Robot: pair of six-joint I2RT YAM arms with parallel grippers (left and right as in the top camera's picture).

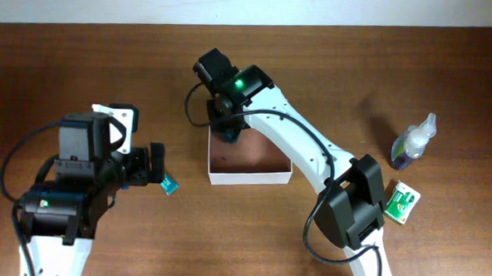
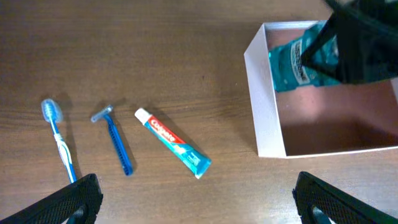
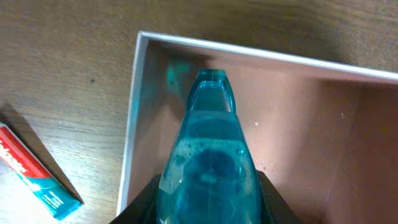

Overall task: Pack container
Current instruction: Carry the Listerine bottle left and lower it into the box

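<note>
Brown wooden surface is carrying everything. Nearest, the left claw is hanging wide open, fingers cut off by the frame edge, near the toothpaste. Beyond, the right claw, mostly hidden, is seemingly gripping a teal bottle, its base cropped, in the far-left corner of the container mid-surface.

Brown wooden table, white-walled container, toothbrush, blue razor, toothpaste tube, purple bottle, green packet
</note>
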